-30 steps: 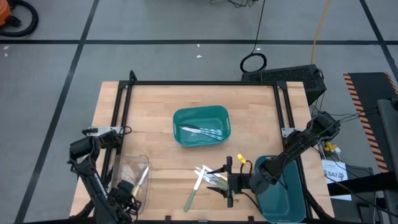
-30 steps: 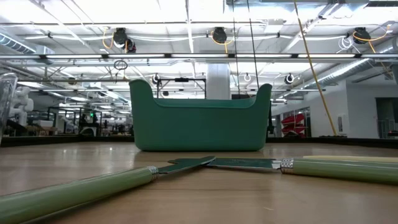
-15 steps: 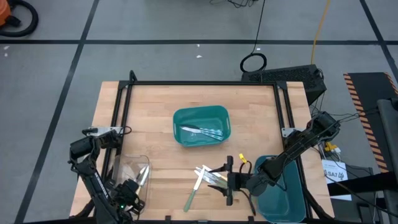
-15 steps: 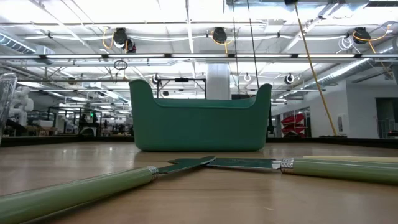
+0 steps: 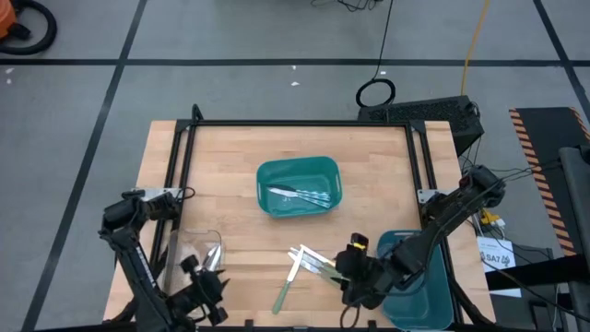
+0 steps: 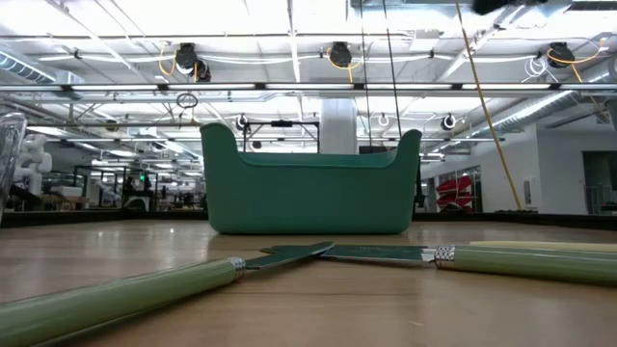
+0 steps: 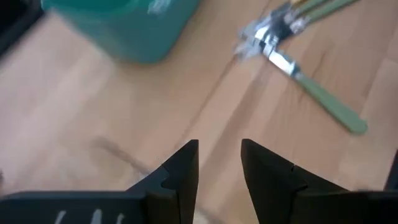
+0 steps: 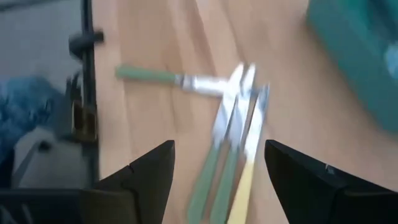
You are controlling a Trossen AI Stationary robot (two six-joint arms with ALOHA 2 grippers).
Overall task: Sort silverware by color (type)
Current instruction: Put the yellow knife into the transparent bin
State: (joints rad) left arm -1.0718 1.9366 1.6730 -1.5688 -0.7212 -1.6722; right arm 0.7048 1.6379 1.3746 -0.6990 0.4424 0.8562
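Note:
The loose silverware [image 5: 311, 262] lies in a small pile near the table's near edge, green and pale yellow handles together; it also shows as the pile [image 8: 239, 118] in the right wrist view. One green-handled piece [image 5: 283, 295] lies across the pile's tips. More pieces [image 5: 300, 195] rest inside the middle teal bin [image 5: 267, 175]. My right gripper [image 5: 348, 269] hovers just right of the pile, open and empty [image 8: 217, 168]. My left gripper [image 5: 205, 293] is by the clear container [image 5: 195, 251], open and empty [image 7: 219, 168].
A second teal bin [image 5: 419, 295] stands at the near right corner under my right arm. The clear container holds a light-handled piece [image 5: 212, 258]. A black frame [image 5: 295, 124] edges the table. Bare wood lies between the middle bin and the pile.
My left gripper has drawn back from the clear container upward and a little to the right, turning as it went. My right gripper has pulled back from the pile toward the right and tipped, staying open. The silverware has not moved.

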